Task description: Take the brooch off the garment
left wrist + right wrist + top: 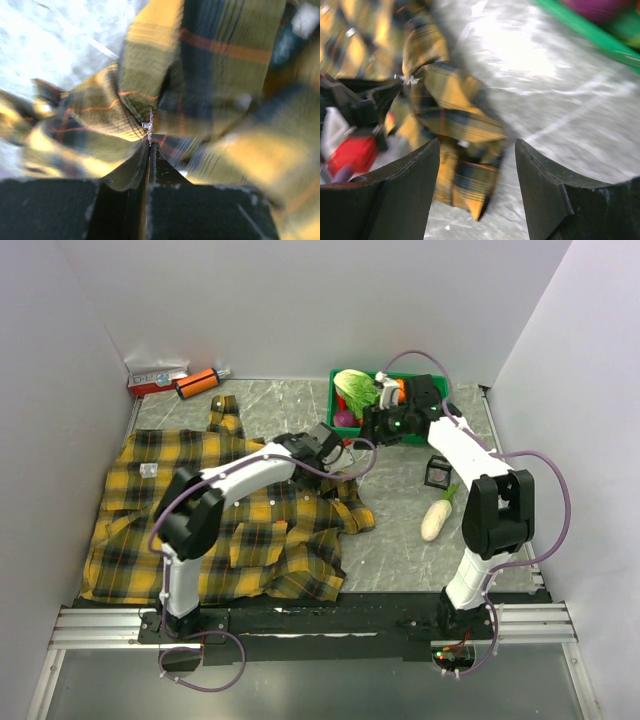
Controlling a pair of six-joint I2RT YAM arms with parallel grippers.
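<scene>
Tiny brooch (149, 126), shape unreadable; garment (225, 60) blurred; green crate (590, 33) cut off by edge.

One plaid shirt (130, 530), one silvery brooch (149, 126), one green crate (335, 400), one white radish (436, 520).

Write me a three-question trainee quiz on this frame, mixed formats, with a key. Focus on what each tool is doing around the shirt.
1. True or false: the right tool is shut on the garment.
2. The left tool is shut on: A a white button; B the brooch; C a radish.
3. Fill in: the bin near the right tool is coloured ___.

Key: 1 false, the right tool is open and holds nothing. 2 B, with the brooch not yet off the garment. 3 green.
</scene>
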